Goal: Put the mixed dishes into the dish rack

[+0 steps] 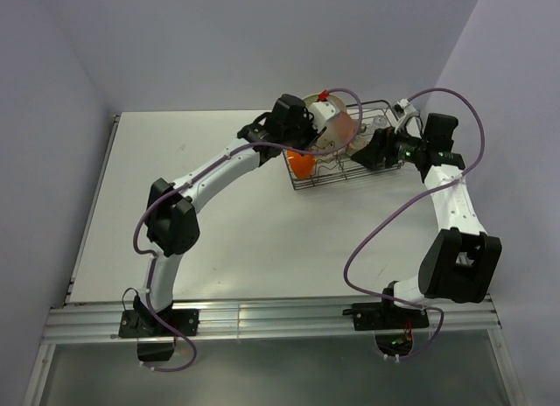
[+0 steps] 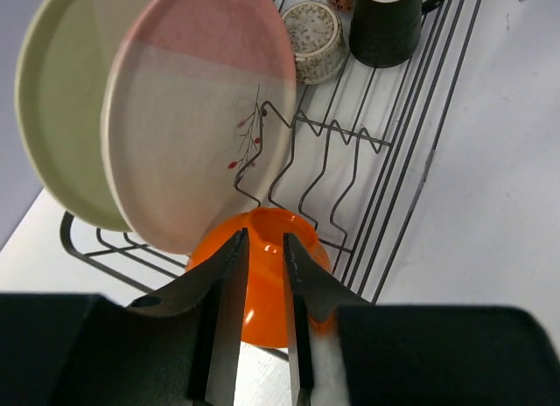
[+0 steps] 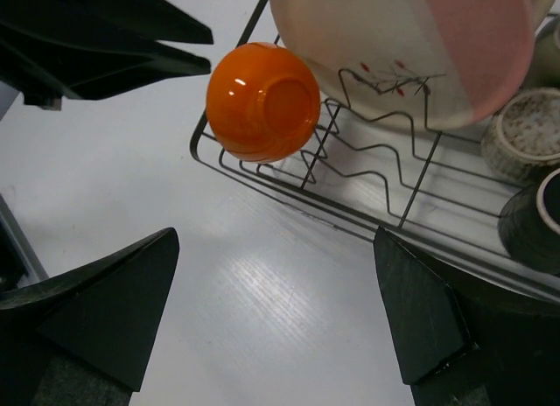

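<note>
While the orange bowl perches tilted on a corner at the left end of the dish rack, which stands toward the far right corner of the counter, the step in hand looks to be seating that bowl inside the basket. The left gripper reaches over it with its fingers drawn almost together, a thin slit between them, right at the bowl's rim. Whether they pinch the rim or merely hover at it cannot be told. The right gripper hovers close by the rack, toward the counter's right edge, fingers spread wide and holding nothing. Next, I judge, the bowl must be eased down behind the wire rim without knocking the cream-and-pink plate, which leans just above it with the cream plate behind. The left wrist view looks onto the bowl's outside and shows a speckled cup and a dark mug farther along the rack. The right wrist view shows the bowl's foot turned outward and its body lying over the corner wires, which the overhead view leaves unclear.
</note>
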Robot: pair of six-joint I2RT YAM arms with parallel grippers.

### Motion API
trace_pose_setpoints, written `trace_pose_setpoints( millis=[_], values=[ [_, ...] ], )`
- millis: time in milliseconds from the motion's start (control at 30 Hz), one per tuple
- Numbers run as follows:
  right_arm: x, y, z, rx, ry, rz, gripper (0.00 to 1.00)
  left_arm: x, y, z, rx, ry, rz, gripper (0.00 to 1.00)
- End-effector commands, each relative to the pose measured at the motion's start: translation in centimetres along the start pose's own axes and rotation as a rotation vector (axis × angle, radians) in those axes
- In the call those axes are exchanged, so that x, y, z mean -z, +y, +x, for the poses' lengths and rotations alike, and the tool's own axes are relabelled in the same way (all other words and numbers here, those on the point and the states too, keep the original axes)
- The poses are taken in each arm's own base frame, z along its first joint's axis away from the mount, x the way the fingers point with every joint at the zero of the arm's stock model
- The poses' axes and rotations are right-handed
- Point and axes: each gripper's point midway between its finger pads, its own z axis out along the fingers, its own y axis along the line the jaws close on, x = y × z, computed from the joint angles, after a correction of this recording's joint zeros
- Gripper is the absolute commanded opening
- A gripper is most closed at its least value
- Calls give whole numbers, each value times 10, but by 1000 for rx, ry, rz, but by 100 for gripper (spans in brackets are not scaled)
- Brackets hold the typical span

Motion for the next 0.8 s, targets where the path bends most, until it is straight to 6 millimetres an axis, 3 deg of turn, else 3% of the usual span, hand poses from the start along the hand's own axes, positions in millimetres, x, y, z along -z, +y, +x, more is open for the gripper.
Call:
trace_pose_setpoints(
  millis=[0,233,300,333,400,433,467,533,567,633,667,767],
  values=[
    [4,13,3,24,-12,-58,100,-2,12,-31,8,-102,-43,28],
    [0,16,18,43,35,-95,100,10,20,-44,103,-160,-44,30],
    [-3,17,20,53,42,-96,100,15,26,-40,169,-157,-60,31],
    [-3,18,20,57,45,-99,100,25,33,-47,193,-178,-83,34],
    [-5,17,21,55,50,-95,100,31,40,-35,306,-170,-99,37],
    [-7,17,21,51,51,-96,100,44,45,-45,341,-205,-110,38],
    [-8,17,22,38,53,-94,100,47,52,-32,392,-188,-123,42],
    [-10,17,23,35,53,-94,100,65,57,-37,523,-225,-118,51],
    [-10,17,22,31,52,-92,100,67,63,-22,581,-208,-131,54],
    [-12,17,22,24,55,-94,100,82,63,-24,698,-236,-96,60],
    [-13,19,22,23,57,-100,100,82,65,-13,743,-235,-76,63],
    [-18,20,22,15,60,-106,100,87,63,-9,844,-249,-17,71]
  ],
)
